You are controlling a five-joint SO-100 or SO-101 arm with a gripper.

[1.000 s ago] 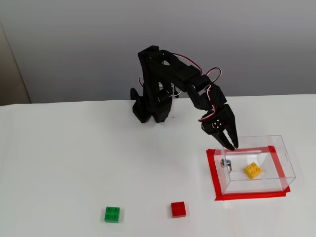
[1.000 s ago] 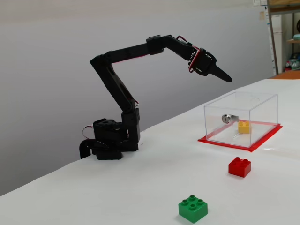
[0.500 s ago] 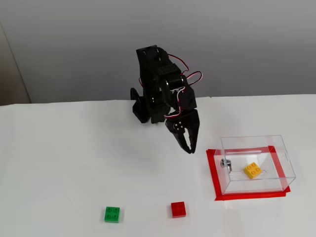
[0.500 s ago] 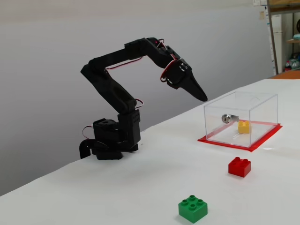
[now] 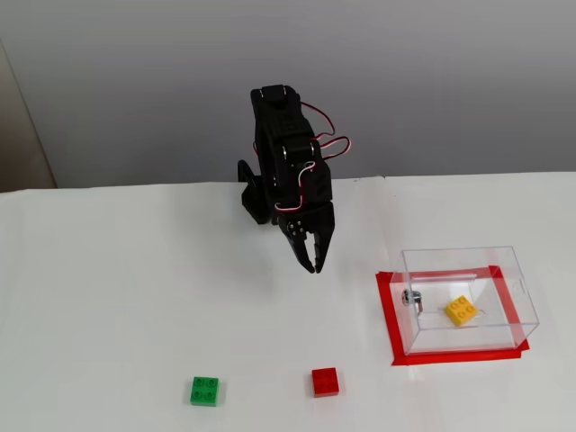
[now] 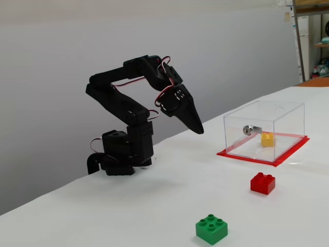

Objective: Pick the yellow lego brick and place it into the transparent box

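The small square yellow plastic lego brick [image 5: 461,310] with round studs on top lies inside the clear, thin-walled rectangular transparent box [image 5: 504,270], on its floor, turned a little askew to the walls. In a fixed view from the side the brick [image 6: 267,139] sits low in the box [image 6: 280,110], just beside the small metal fitting [image 6: 249,129] on one wall. The box stands within a red rectangular outline of tape whose edges show all round its base, and the tape lies flat on the white bench [image 5: 117,297].

The black two-finger tool [image 5: 313,262] hangs above the bench, well apart from the box and on its left in a fixed view from the front. It points downward at a slant, its fingertips nearly together and holding nothing. Seen from the side, the tool [image 6: 199,129] tapers to one dark point aimed toward the box.

Nearer the camera than the box, a red plastic brick [image 5: 325,381] rests on the bench, and a green plastic brick [image 5: 204,391] lies farther from the box, well apart from the red one.
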